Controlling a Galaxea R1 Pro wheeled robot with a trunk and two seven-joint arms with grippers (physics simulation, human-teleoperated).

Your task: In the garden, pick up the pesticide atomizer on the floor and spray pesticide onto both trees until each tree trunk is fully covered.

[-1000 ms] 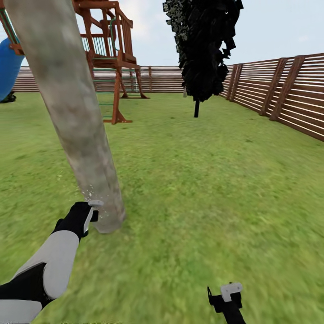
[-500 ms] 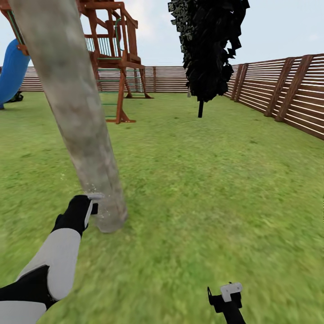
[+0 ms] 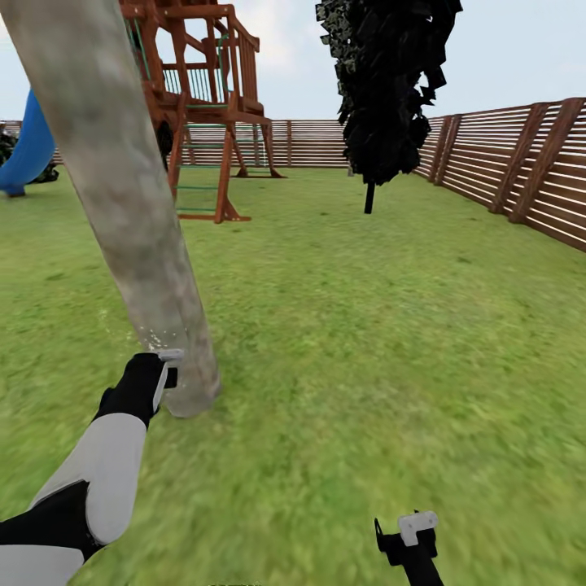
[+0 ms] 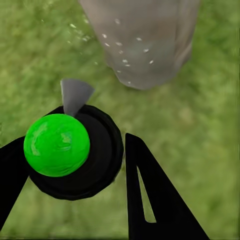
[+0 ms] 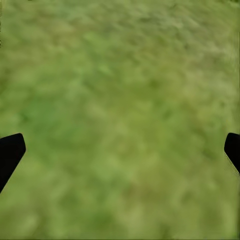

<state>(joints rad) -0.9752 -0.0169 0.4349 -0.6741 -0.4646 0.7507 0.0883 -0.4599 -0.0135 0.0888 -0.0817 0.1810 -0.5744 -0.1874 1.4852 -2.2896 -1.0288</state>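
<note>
Up close — left wrist shows pesticide (image 4: 125,61) specks dotting the tree trunk (image 4: 145,40).

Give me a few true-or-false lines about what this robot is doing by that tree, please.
1. The left claw holds a sprayer with a green ball top. True.
2. White specks dot the tree trunk near its base. True.
3. The right claw grips a bucket. False: it is open and empty over grass.
4. The trunk stands on stone paving. False: it rises from grass.
5. A wooden play frame stands behind the trunk. True.
</note>
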